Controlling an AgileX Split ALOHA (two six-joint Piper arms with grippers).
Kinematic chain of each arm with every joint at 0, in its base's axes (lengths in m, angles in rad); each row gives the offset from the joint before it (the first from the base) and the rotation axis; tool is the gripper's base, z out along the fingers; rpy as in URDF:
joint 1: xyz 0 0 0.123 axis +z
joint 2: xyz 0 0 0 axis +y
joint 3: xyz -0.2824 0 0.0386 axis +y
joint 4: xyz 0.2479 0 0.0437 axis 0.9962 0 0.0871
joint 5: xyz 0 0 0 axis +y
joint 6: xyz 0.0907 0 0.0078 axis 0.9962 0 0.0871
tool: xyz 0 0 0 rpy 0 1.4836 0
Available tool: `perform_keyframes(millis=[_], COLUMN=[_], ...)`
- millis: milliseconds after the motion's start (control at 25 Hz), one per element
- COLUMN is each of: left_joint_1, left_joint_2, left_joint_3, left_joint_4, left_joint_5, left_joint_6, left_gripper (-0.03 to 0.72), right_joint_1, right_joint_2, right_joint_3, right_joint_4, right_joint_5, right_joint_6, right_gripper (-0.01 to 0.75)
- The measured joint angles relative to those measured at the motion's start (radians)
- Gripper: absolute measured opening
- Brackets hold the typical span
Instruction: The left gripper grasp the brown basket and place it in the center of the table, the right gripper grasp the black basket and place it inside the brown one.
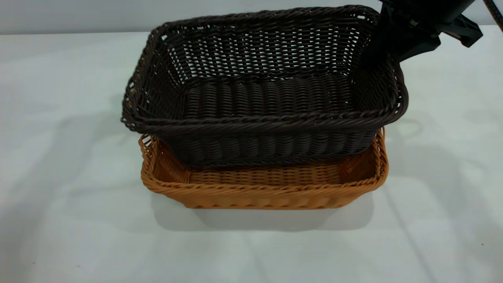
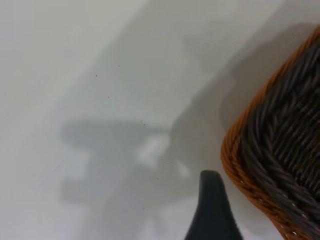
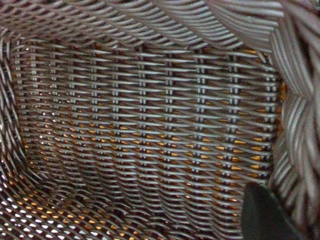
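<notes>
The black basket point(image 1: 267, 98) sits partly down inside the brown basket point(image 1: 267, 192) at the middle of the table point(image 1: 70, 204); its rim stands well above the brown rim and the left end hangs lower. My right gripper point(image 1: 379, 55) is shut on the black basket's right-end wall, with one finger point(image 3: 262, 215) inside against the weave point(image 3: 150, 115). Orange shows through that weave. Of my left arm only one dark finger point(image 2: 212, 210) shows, a little off the brown basket's corner point(image 2: 235, 160), touching nothing, the gripper open. The black basket point(image 2: 290, 130) fills that corner.
Bare pale table lies on all sides of the stacked baskets, with arm shadows across it. The table's far edge point(image 1: 78, 33) meets a grey wall. A black cable point(image 1: 496, 13) hangs at the top right corner.
</notes>
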Motion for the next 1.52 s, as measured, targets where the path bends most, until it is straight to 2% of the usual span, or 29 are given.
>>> perform_keyframes(millis=[680, 800, 960, 1200, 1280, 1360, 1520], left_joint_1=[0.0, 0.0, 0.0, 0.0, 0.0, 0.0, 0.0], left_joint_2=[0.0, 0.0, 0.0, 0.0, -0.002, -0.011, -0.091], left_joint_3=[0.0, 0.0, 0.0, 0.0, 0.0, 0.0, -0.002], left_joint_4=[0.0, 0.0, 0.0, 0.0, 0.0, 0.0, 0.0], left_joint_5=[0.003, 0.003, 0.002, 0.002, 0.003, 0.003, 0.003], left_joint_6=[0.001, 0.001, 0.001, 0.001, 0.001, 0.001, -0.005], left_gripper=[0.466, 0.466, 0.466, 0.466, 0.466, 0.466, 0.466], right_joint_1=[0.0, 0.0, 0.0, 0.0, 0.0, -0.001, -0.015], right_joint_2=[0.084, 0.094, 0.099, 0.099, 0.088, 0.058, -0.069], right_joint_3=[0.0, 0.0, 0.0, -0.007, -0.007, -0.007, -0.007], right_joint_4=[0.018, 0.02, 0.043, 0.027, -0.006, -0.047, -0.113], right_joint_5=[-0.015, -0.023, -0.024, -0.02, -0.018, -0.021, -0.034], right_joint_6=[0.002, -0.011, -0.013, -0.037, -0.056, -0.064, -0.065], right_gripper=[0.081, 0.101, 0.209, 0.506, 0.579, 0.623, 0.635])
